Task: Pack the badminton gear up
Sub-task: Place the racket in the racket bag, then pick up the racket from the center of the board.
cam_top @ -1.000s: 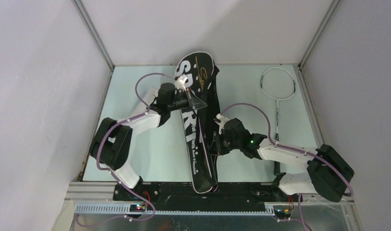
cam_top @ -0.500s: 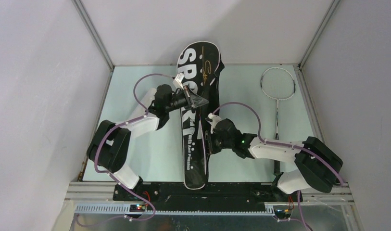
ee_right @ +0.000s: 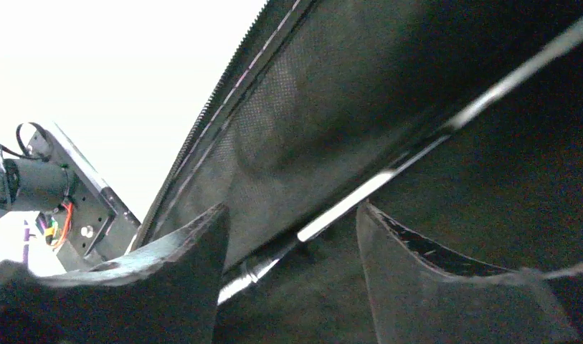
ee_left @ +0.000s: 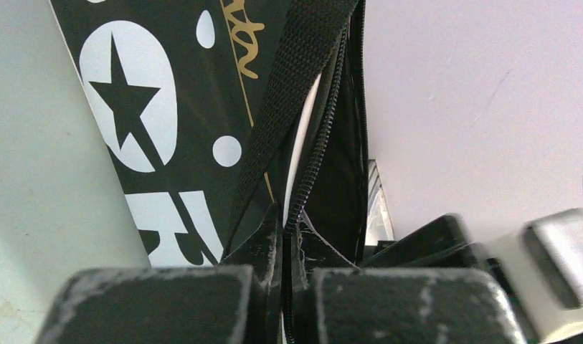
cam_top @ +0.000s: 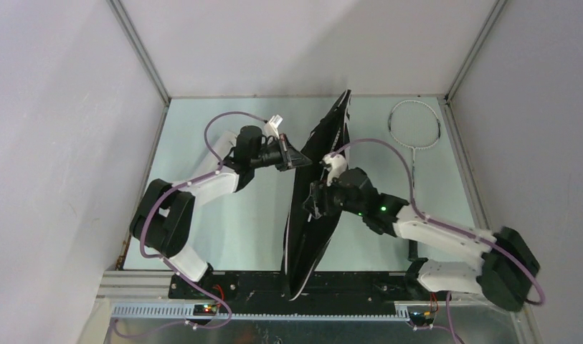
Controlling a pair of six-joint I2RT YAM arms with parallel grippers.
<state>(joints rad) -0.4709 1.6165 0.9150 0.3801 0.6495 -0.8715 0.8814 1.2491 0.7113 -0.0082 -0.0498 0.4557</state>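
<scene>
- The left gripper (ee_left: pixel 285 240) is pinching its fingers together on the zipper edge of the black bag (ee_left: pixel 166 107), right beside the bag's woven strap (ee_left: pixel 288 86).
- The right gripper (ee_right: pixel 292 215) is holding its fingers (ee_right: pixel 195 251) apart inside the bag's dark lining, with a silver racket shaft (ee_right: pixel 345 204) running through the gap. Whether either finger is touching the shaft cannot be told.
- In the top view, the left arm is reaching from the lower left up to the centre, and the right arm is stretching from the lower right leftward into the bag (cam_top: pixel 313 229).
- The bag is standing on edge, tilted, down the middle of the table (cam_top: pixel 202 143).
- A second racket (cam_top: pixel 415 132) is lying flat at the upper right, well apart from the bag.
</scene>
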